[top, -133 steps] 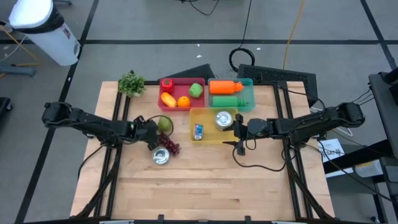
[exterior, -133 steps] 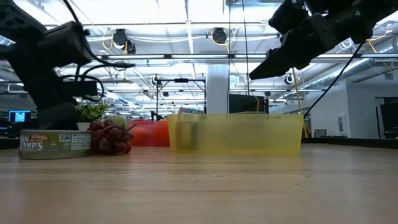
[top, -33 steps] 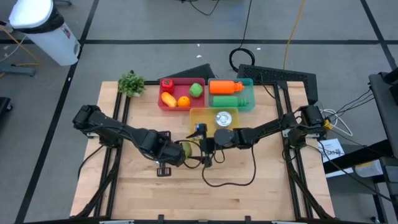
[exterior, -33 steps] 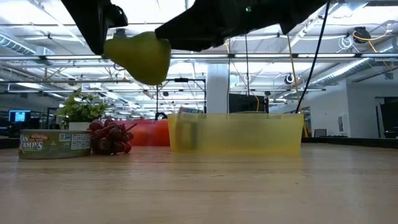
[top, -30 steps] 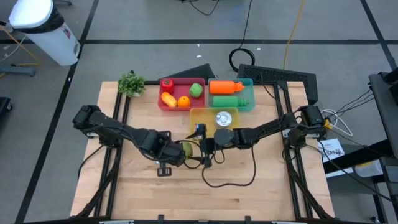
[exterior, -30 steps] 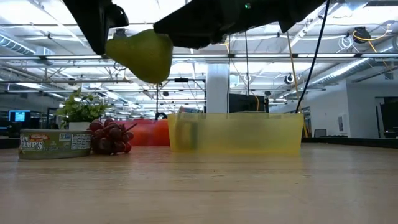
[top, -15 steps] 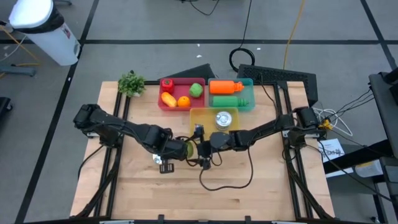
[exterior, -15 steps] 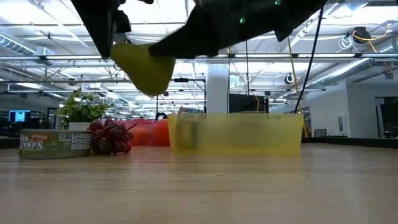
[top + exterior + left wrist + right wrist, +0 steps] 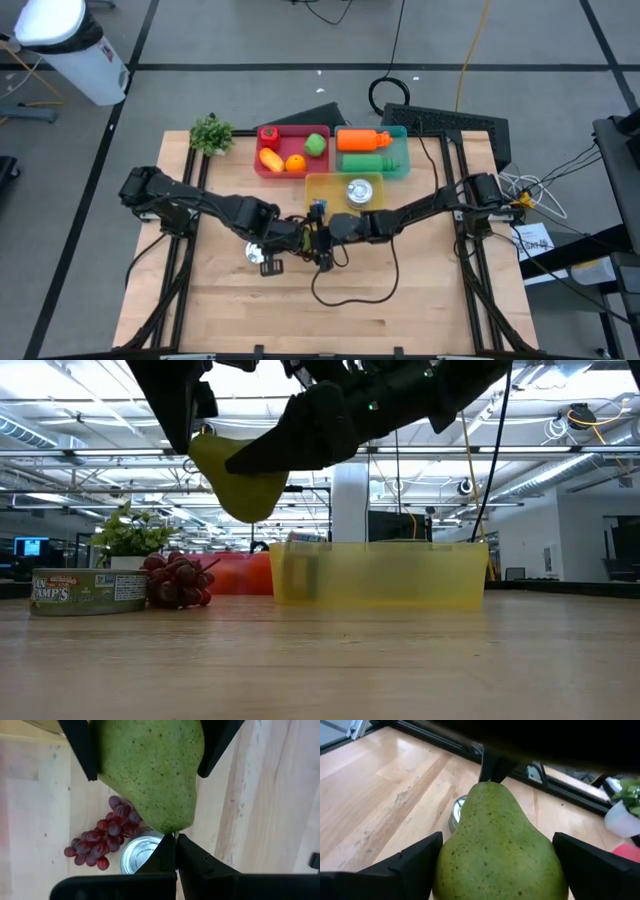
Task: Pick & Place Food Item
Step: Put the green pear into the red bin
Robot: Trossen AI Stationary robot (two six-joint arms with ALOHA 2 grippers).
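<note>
The pear [image 9: 150, 775] hangs above the table, clamped in the left gripper [image 9: 296, 238]; the right gripper [image 9: 495, 865] spreads open around its sides.

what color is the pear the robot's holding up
The pear is green with fine dark speckles, clearest in the left wrist view.

From above, the pear [image 9: 304, 240] is barely showing, tucked between the two grippers. The can [image 9: 256, 254] is half hiding under the left arm. In the right wrist view the pear's bottom is getting cut off by the frame edge.
</note>
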